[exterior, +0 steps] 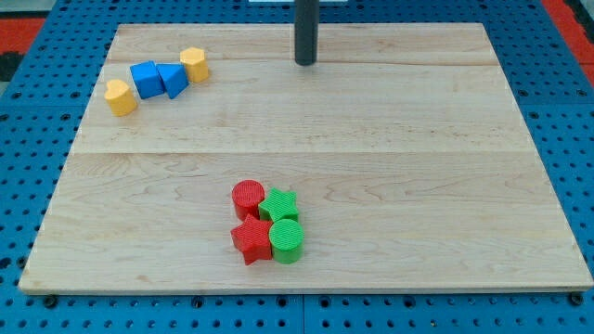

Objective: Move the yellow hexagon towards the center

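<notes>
Camera view: my tip (305,62) is hovering bare, touching no block. Yellow hexagon (194,64) is sitting well to its left, touching the blue triangle (173,79).

A row of blocks (146,79) is laid far left, the yellow hexagon (194,63) at its right end. My tip (305,62) is set far centre, and a cluster (267,223) near centre.

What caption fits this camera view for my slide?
My tip rests near the board's top, right of the yellow hexagon; red and green blocks cluster below.

The wooden board (371,186) carries yellow and blue blocks (158,80) top-left; red and green blocks (267,223) cluster bottom-centre.
</notes>
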`<action>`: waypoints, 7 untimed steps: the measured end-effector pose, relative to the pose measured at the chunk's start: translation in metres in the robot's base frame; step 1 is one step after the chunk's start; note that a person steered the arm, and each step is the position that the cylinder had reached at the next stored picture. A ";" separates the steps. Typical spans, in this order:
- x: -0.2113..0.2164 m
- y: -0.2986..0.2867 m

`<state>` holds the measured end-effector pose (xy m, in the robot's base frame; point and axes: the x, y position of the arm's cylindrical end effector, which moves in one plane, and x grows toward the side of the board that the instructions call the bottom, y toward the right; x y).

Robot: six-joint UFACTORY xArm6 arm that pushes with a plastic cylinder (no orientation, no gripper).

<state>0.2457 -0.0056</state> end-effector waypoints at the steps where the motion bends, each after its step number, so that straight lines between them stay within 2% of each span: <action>1: -0.040 -0.061; 2: -0.052 -0.146; 3: -0.046 -0.235; 4: -0.006 -0.281; 5: 0.013 -0.270; 7: 0.026 -0.162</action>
<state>0.2714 -0.1679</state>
